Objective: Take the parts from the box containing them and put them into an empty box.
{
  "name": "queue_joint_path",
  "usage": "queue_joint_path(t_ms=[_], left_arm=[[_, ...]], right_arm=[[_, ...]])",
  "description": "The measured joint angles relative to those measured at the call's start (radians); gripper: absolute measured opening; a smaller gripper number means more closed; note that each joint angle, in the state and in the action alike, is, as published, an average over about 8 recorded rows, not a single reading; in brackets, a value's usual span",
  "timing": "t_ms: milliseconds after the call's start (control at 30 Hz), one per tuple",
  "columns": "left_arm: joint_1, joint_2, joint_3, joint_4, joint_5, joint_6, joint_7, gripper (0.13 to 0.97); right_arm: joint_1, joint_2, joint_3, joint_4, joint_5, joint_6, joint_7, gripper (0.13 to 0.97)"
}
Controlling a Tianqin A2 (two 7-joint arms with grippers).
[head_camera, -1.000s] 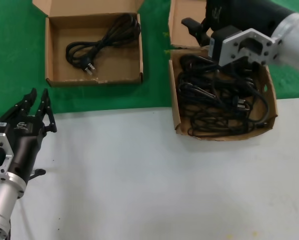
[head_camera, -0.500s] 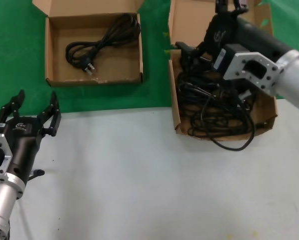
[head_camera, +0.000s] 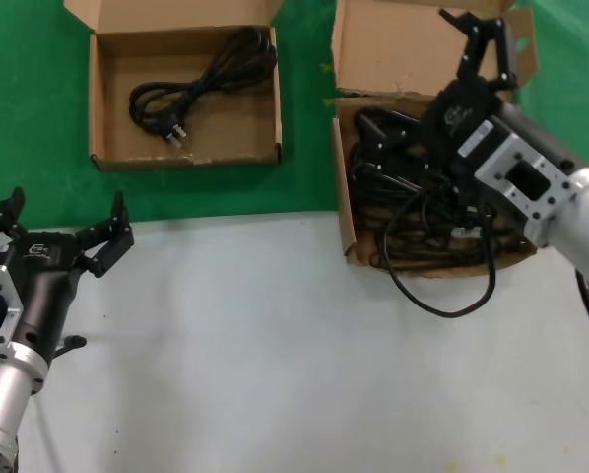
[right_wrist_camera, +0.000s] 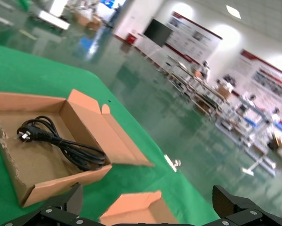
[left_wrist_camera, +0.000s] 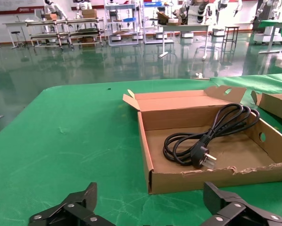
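- Brown cardboard is seen in the head view as two boxes on green cloth at the far side of the counter [head_camera: 275,374]: the shallow box [head_camera: 102,108] on the robot's left, already holding one coiled cord [head_camera: 201,81], and the deeper box [head_camera: 342,197] on its right, packed with tangled cords [head_camera: 423,212].
- The right gripper [head_camera: 482,34] is raised over the deep box's back edge, in front of the tall lid flap [head_camera: 388,49], with its jaws spread and nothing held between them. One loop [head_camera: 452,296] is seen hanging over the front wall onto the white counter.
- A snag is judged the main risk: cords appear draped against the right arm, so a lift could drag the tangle or the box itself forward. The lid flap just behind the jaws could be struck.
- The left gripper [head_camera: 53,232] is parked low at the near left, jaws released wide, with bare counter around it.
- In the left wrist view, the shallow box's ragged front wall [left_wrist_camera: 216,176] is seen low, so entry from above looks easy; the plug [left_wrist_camera: 201,157] lies near that wall, and room remains beside the coil.
- In the right wrist view, the spread fingertips [right_wrist_camera: 61,205] are seen with only air between them; the shallow box [right_wrist_camera: 18,181] lies well apart across open green cloth.
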Motion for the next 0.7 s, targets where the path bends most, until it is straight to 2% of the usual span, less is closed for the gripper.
queue_joint_path(t_ms=[367, 500, 700], left_arm=[[0.002, -0.001, -0.001, 0.001, -0.004, -0.003, 0.002, 0.889], [0.003, -0.001, -0.002, 0.001, -0.005, -0.004, 0.003, 0.889], [0.004, -0.002, -0.002, 0.001, -0.007, -0.006, 0.004, 0.940]], right_arm=[[-0.128, -0.023, 0.048, -0.008, 0.136, 0.093, 0.048, 0.966], [-0.175, -0.031, 0.066, -0.011, 0.185, 0.126, 0.066, 0.966], [-0.244, -0.044, 0.092, -0.015, 0.259, 0.177, 0.093, 0.966]])
